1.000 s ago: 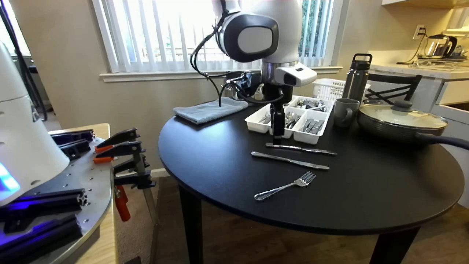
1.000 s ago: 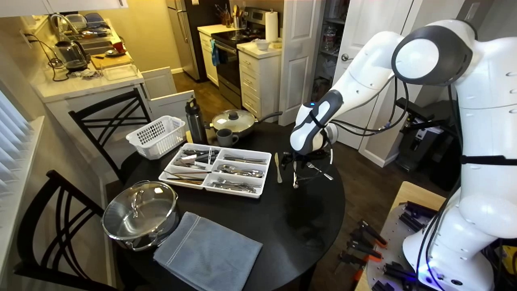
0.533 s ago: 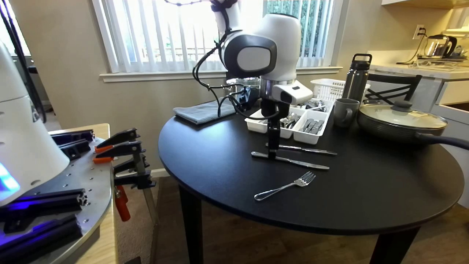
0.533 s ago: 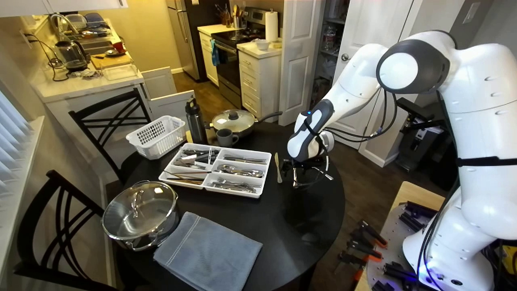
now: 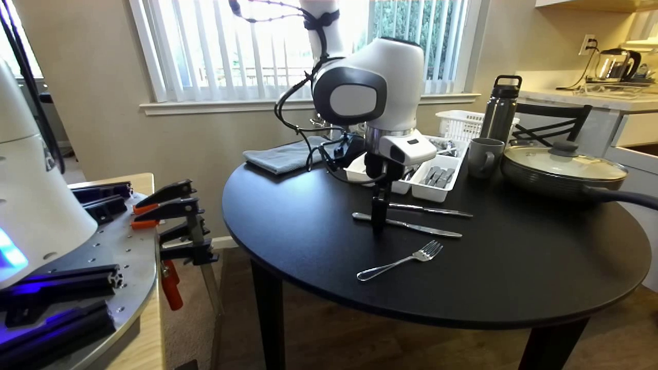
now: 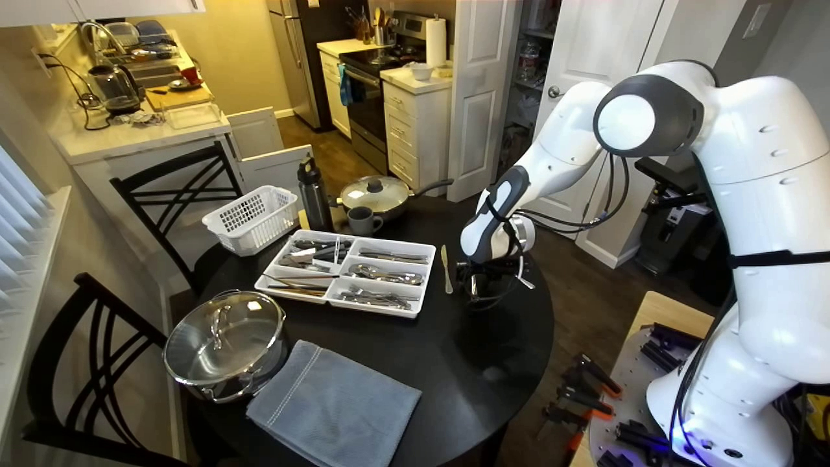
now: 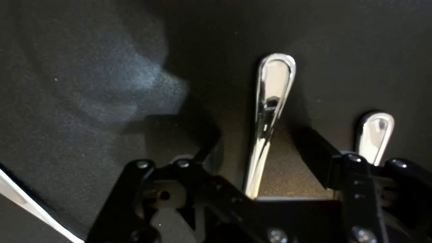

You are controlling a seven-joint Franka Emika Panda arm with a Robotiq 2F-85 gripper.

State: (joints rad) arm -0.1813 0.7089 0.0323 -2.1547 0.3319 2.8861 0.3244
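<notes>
My gripper [image 5: 379,226] points down with its black fingers low over the round black table [image 5: 514,267]. It is open, and its fingers stand apart on either side of a silver knife handle [image 7: 266,125] in the wrist view. That middle knife [image 5: 426,229] lies on the table. A farther knife [image 5: 444,211] lies beside it toward the tray; its handle [image 7: 374,135] shows in the wrist view. A fork [image 5: 425,252] lies on the near side, and part of it [image 7: 33,209] shows in the wrist view. In an exterior view the gripper [image 6: 486,292] partly hides the middle knife.
A white cutlery tray [image 6: 429,272] with sorted utensils sits close to the knives. A folded grey-blue cloth [image 6: 343,402], a lidded glass pot [image 6: 220,337], a mug [image 6: 360,222], a bottle [image 6: 314,201], a lidded pan [image 6: 382,198] and a white basket [image 6: 249,224] stand around.
My gripper has moved almost straight down, onto the middle knife's handle. The cutlery has not moved.
</notes>
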